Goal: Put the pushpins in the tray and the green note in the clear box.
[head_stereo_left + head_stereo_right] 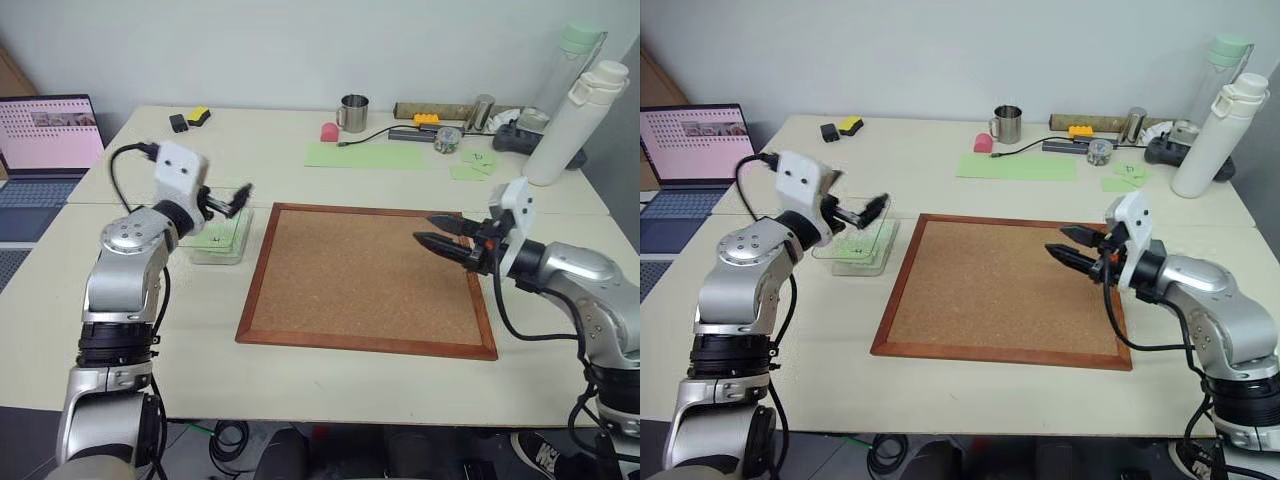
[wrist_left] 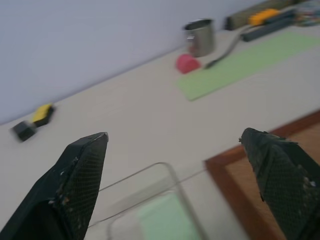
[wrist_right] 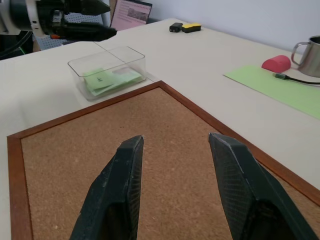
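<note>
So the green note [image 3: 102, 80] sits inside the clear box [image 3: 132, 57], left gripper [image 1: 862, 214] hovering wide open above it, right gripper [image 1: 440, 238] half-open, empty over the corkboard [image 1: 360, 275].

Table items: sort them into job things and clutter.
Job: clear box with green note inside; left gripper open above it.
Clutter: cork board, metal mug, long green sheet, white bottle, laptop.

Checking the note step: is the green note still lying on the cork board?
No. The green note lies inside the clear box, and the cork board beside it is bare.
</note>
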You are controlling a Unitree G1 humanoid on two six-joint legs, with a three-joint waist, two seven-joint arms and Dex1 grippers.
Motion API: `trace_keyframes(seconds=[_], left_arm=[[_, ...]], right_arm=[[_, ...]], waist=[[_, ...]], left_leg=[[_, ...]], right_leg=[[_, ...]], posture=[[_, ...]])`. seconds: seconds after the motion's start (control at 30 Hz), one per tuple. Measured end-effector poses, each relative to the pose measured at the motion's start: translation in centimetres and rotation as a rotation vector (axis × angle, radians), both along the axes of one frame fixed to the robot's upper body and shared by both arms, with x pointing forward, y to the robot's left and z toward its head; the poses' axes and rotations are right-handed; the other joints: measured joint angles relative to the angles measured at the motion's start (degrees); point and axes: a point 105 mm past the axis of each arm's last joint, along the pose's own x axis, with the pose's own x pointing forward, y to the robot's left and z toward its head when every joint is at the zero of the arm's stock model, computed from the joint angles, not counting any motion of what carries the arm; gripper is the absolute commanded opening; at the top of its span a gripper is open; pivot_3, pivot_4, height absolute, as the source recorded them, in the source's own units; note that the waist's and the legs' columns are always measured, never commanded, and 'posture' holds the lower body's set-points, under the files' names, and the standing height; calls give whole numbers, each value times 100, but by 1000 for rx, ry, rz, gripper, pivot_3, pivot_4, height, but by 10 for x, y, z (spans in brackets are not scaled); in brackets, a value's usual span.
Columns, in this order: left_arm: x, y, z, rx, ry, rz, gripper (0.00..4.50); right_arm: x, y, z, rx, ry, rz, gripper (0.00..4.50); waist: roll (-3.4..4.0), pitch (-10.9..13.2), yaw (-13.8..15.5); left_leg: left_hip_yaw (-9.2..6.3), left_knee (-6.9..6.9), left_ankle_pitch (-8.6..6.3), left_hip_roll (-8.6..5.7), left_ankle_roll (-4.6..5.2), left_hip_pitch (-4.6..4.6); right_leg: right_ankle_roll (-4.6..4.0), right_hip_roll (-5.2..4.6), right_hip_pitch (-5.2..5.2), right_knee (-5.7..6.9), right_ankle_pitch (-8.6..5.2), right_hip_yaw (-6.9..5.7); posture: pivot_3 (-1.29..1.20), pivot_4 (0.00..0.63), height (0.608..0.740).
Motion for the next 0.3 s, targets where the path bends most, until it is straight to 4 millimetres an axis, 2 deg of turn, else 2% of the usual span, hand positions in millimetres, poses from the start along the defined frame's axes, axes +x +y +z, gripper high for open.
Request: trace_keyframes(seconds=[0.13,0.3], left_arm=[[-35,-22,-36,148,202,-292,4479],[-54,-32,-55,181,303,-436,4479]], right_arm=[[-6,-19,-19,-74,88,23,2143],[-7,-29,-23,-130,83,47,2143]], waist=[[4,4,-23],[2,5,-21]], left_leg=[[5,-3,-1,4,1,5],[6,0,-1,5,2,5]], right_leg=[[0,5,-1,0,-1,5],[0,6,0,1,-1,7]], posture=[[0,150,740],[0,150,740]])
